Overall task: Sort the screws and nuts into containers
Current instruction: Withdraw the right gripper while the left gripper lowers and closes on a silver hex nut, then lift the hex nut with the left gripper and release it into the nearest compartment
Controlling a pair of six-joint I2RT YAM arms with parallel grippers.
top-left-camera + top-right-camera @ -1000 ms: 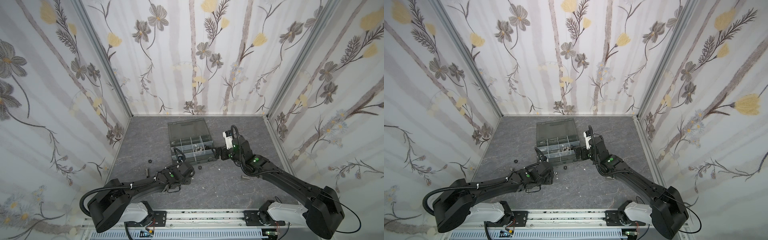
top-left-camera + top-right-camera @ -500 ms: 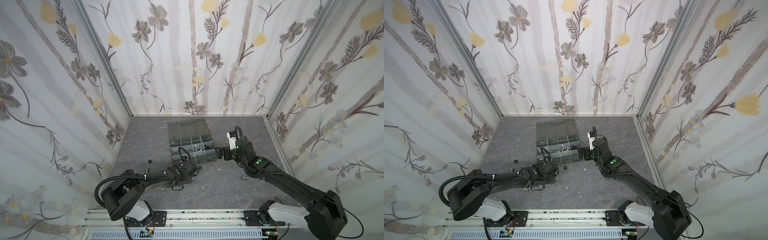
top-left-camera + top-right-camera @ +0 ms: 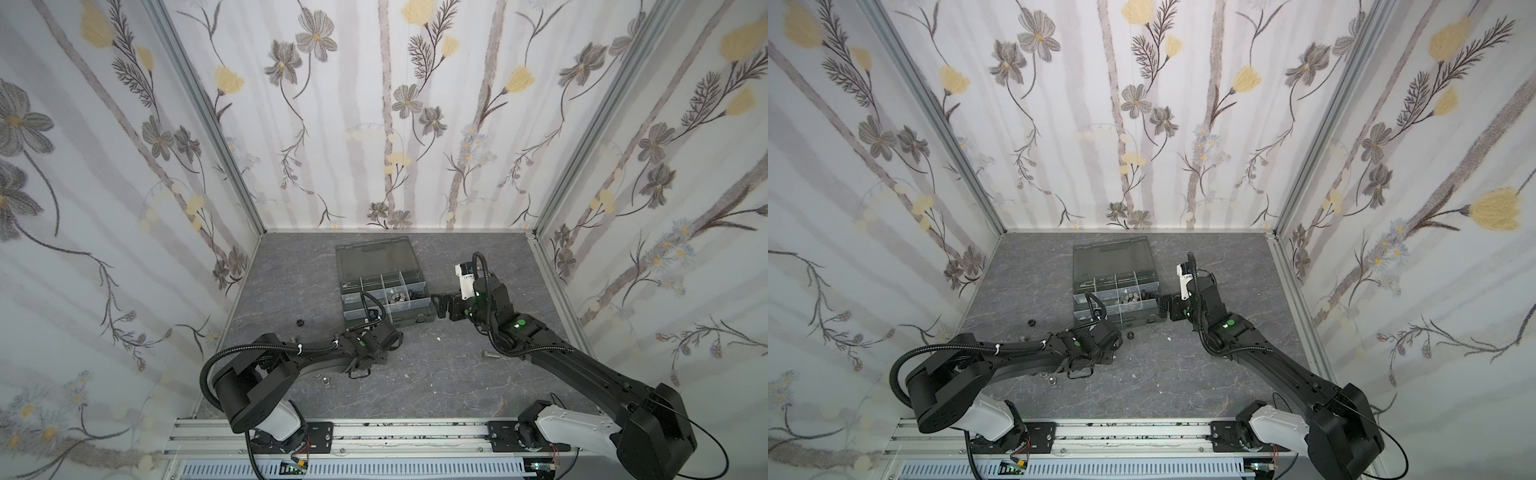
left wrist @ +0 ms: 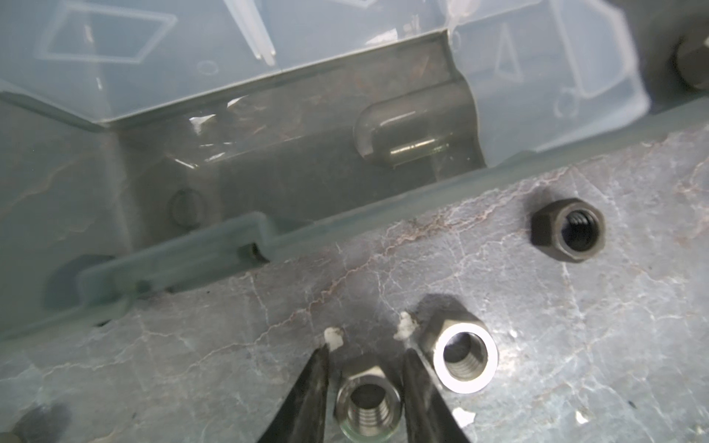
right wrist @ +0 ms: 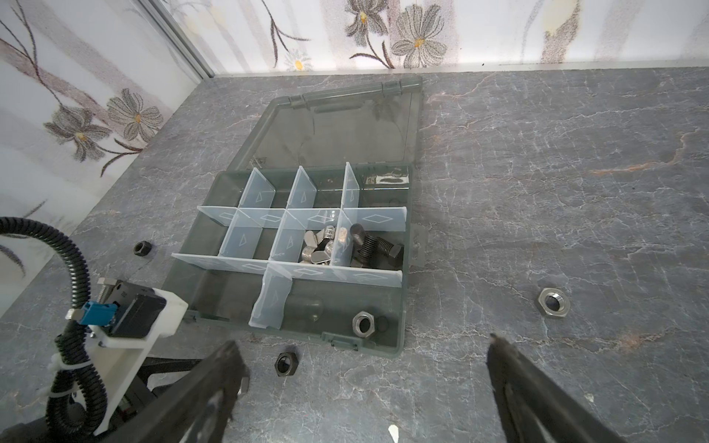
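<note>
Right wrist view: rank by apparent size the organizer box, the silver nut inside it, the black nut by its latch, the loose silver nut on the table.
1. organizer box
2. loose silver nut
3. silver nut inside and black nut by latch: look alike.

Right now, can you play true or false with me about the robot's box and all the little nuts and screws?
1. The organizer box has its lid shut. False: the lid is folded back, so the box is open.
2. The right gripper is wide open and holds nothing. True.
3. The black screws share a cell with the silver pieces. False: a divider stands between them.
4. The left gripper straddles a screw. False: a silver nut sits between its jaws.
5. A loose silver nut lies on the table, outside the box. True.
</note>
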